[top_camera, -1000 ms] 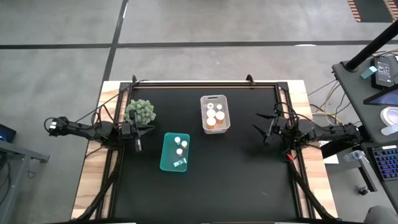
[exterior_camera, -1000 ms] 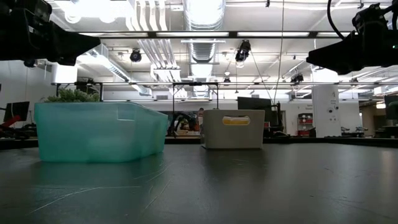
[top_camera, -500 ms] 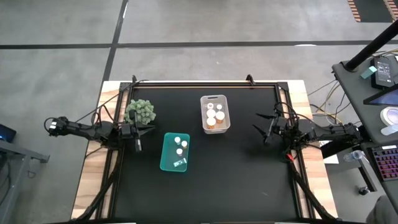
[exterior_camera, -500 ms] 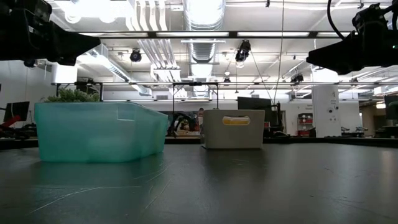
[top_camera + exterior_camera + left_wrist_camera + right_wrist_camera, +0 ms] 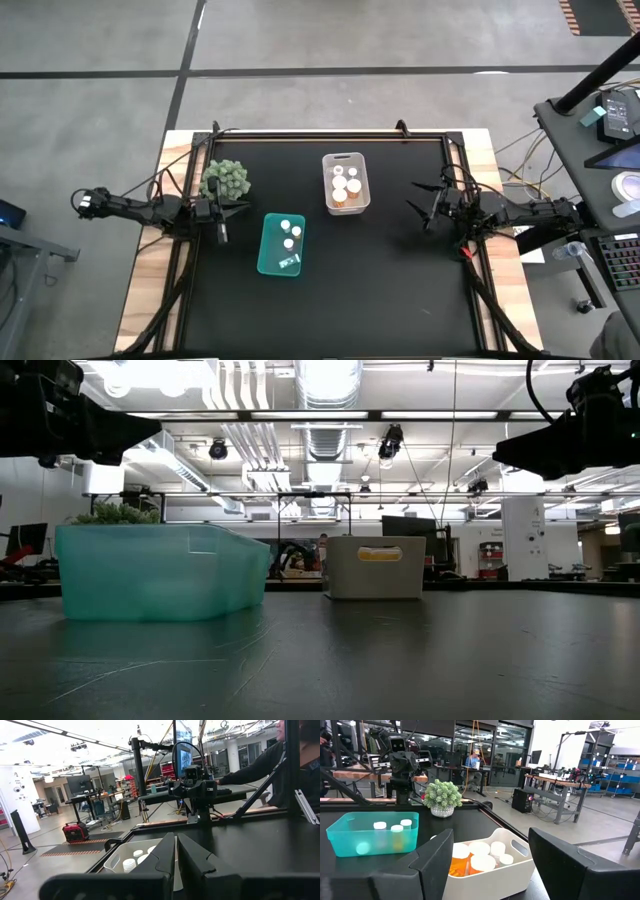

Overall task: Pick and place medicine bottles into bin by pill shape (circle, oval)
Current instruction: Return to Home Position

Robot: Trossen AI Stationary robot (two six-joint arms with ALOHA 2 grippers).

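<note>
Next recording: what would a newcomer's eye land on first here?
Two bins sit in the middle of the black table: a white bin holding white-capped bottles, some orange-bodied, and, nearer the left pincer, a green bin holding four more bottles. A bushy green plant stands beside that shut pincer; the right pincer hangs open over the table's right side.
</note>
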